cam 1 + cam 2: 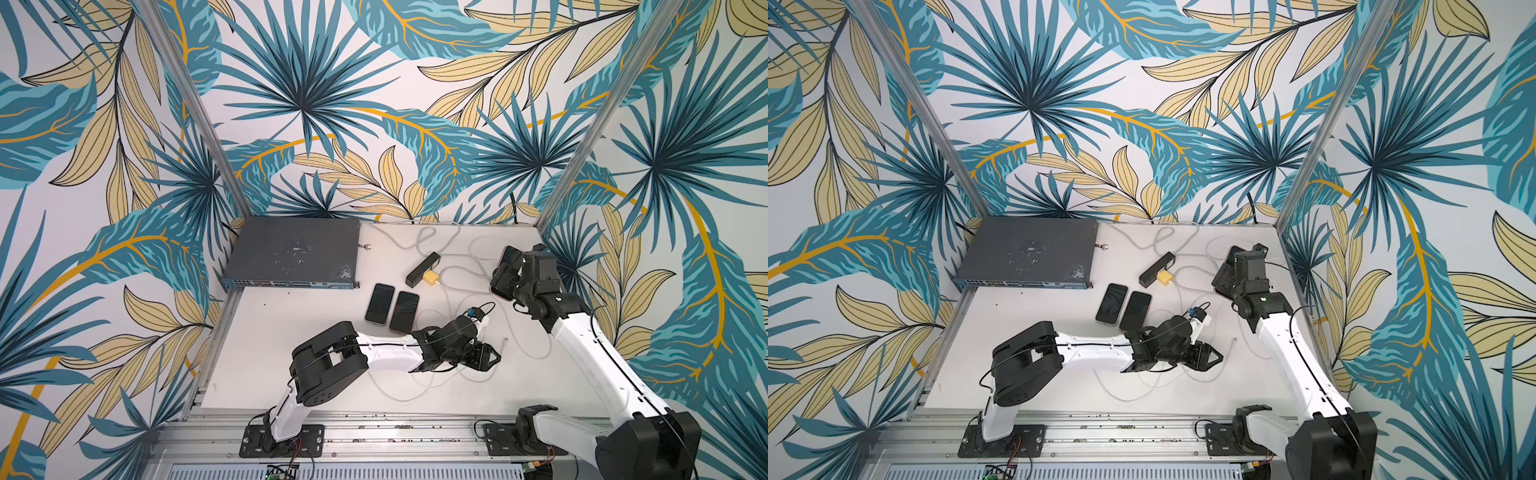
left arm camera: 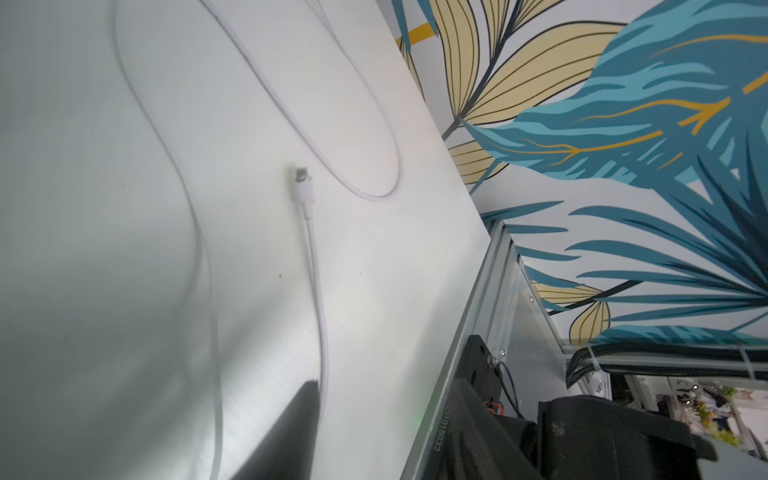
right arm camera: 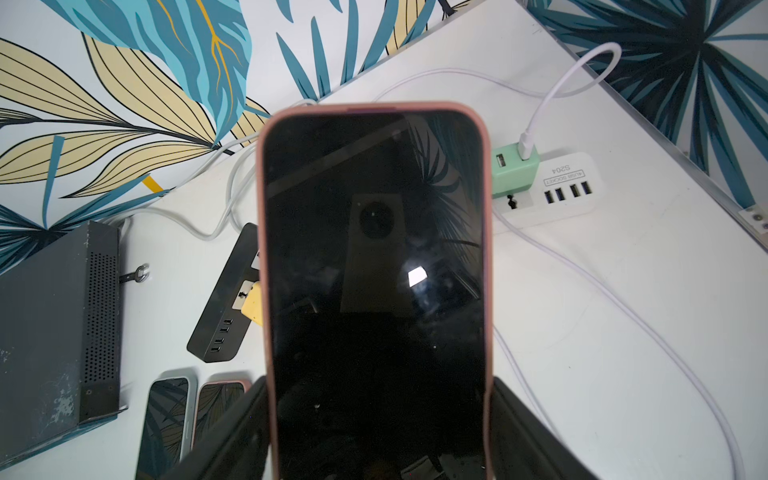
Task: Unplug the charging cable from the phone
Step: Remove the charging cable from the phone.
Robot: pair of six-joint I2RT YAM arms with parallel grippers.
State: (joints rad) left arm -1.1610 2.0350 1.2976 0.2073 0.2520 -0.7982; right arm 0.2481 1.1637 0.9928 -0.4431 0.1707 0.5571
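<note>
On the table (image 1: pixel 266 365), the switch (image 1: pixel 291 253) is set rear left; two phones (image 1: pixel 379 303) are laid at its front right corner, a power strip (image 1: pixel 422 270) behind them, the charging cable (image 2: pixel 312 249) rightward.

There are three phones: one pink-cased phone (image 3: pixel 374 270), one pale-edged phone (image 1: pixel 379 303) and one pink-edged phone (image 1: pixel 404 311). There are two USB power strips, one black strip (image 1: pixel 423 270) and one white strip (image 3: pixel 569 183), and each shows four USB ports in a row. There are two charger adapters, one yellow adapter (image 1: pixel 432 279) and one green adapter (image 3: pixel 515 166). There is one grey network switch (image 1: pixel 291 253) and one small metal piece (image 1: pixel 365 246). The white cables (image 1: pixel 449 286) overlap too much to count; one free plug end (image 2: pixel 302 187) is visible. There are two robot arms: the left arm (image 1: pixel 386 353) and the right arm (image 1: pixel 590 353).
</note>
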